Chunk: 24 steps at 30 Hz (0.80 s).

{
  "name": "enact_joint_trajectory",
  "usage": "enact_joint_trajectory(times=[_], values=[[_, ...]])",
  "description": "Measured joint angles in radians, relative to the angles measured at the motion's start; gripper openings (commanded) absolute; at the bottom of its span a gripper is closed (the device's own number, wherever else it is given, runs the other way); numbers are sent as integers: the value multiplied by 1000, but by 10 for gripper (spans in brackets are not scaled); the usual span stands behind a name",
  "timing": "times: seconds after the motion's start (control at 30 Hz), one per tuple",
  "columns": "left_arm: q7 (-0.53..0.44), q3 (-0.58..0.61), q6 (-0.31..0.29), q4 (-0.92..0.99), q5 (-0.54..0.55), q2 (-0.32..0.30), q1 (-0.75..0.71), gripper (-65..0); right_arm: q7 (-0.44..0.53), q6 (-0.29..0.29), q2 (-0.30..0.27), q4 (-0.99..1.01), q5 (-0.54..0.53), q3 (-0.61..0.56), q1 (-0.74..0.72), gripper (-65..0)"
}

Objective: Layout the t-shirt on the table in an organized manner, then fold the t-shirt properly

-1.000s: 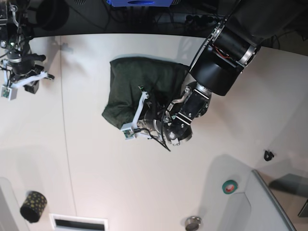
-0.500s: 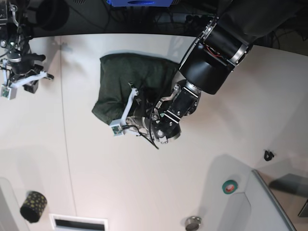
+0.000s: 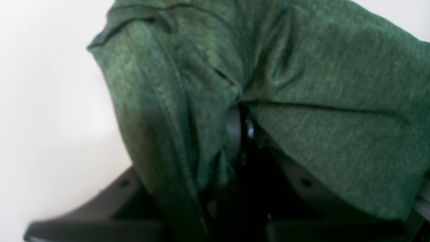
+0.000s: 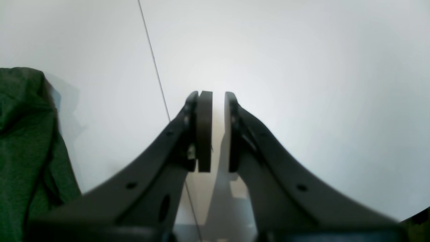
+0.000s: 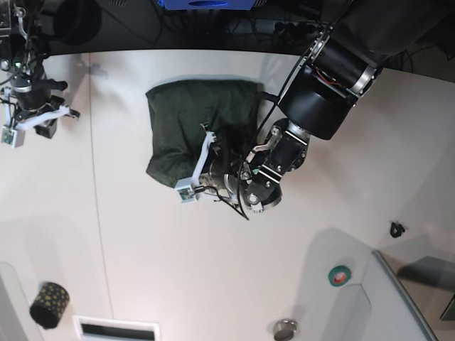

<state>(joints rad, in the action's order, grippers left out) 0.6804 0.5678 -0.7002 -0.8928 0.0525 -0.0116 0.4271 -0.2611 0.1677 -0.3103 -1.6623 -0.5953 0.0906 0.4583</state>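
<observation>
Two arms are ours, and only the left hand (image 3: 240,134) is working: its jaws are clamped on a bunched fold of the t-shirt (image 5: 195,124), cloth draped over both sides of them in the wrist view. The right hand (image 4: 218,131) hangs over bare worktop (image 5: 142,249) near the far left corner, well apart from the garment, its pads nearly together with a thin gap and nothing between them.

We judge the shirt is already folded into a compact packet; the left hand is shifting or straightening it. Next we would need to let go with the left hand and leave the folded shirt as it is.

The shirt lies toward the worktop's far edge as a dark green, heathered, fairly flat, squarish folded packet, seams showing, sleeves and neckline not distinguishable.
</observation>
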Motion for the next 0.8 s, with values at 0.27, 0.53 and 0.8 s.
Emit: enact_joint_trajectory(times=[0.27,0.53,0.8], values=[[0,0,0,0,0,1,0,-650,0,0,0,0,0,-1,0,-593],[0,4,0,-6,-12,1,0,-650,0,0,0,0,0,-1,8,-593],[5,10,0,-6,-11,1,5,-528,0,0,0,0,0,-1,7,-593]])
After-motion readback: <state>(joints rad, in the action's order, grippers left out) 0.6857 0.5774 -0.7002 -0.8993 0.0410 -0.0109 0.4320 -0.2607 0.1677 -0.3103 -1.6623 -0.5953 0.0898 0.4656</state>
